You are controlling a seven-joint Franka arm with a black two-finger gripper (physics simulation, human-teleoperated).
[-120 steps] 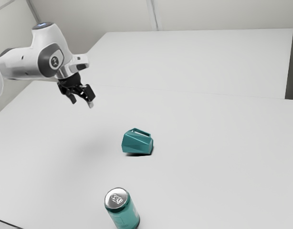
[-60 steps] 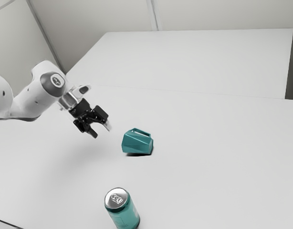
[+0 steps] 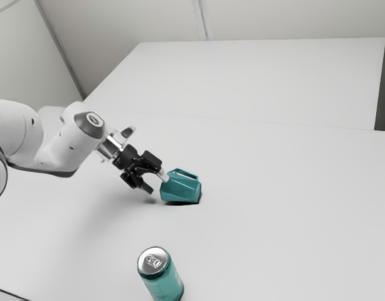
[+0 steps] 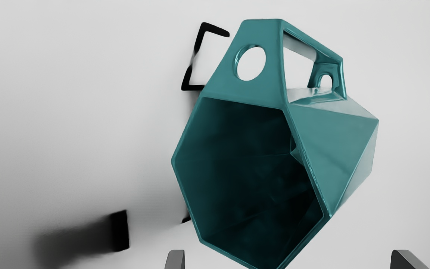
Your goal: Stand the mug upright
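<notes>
Our pincer (image 3: 157, 184) gapes wide, holding nothing, just beside the mug (image 3: 182, 189), which lies mouth towards us; well apart stands a can (image 3: 164, 286), its lid marking illegible.

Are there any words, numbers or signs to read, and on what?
None that I can read.
Silver can lid: a mark, too small to make out.
White arm: a round badge, too small to read.
Teal mug: no writing that I see.

Arm (image 3: 72, 148): smooth, rounded white housings; dark grey joint cover (image 3: 86, 127) with round, light marking; silver metallic collar (image 3: 109, 146). Gripper (image 3: 156, 184): black body, two fingers (image 4: 175, 260) with grey, squared tips.
</notes>
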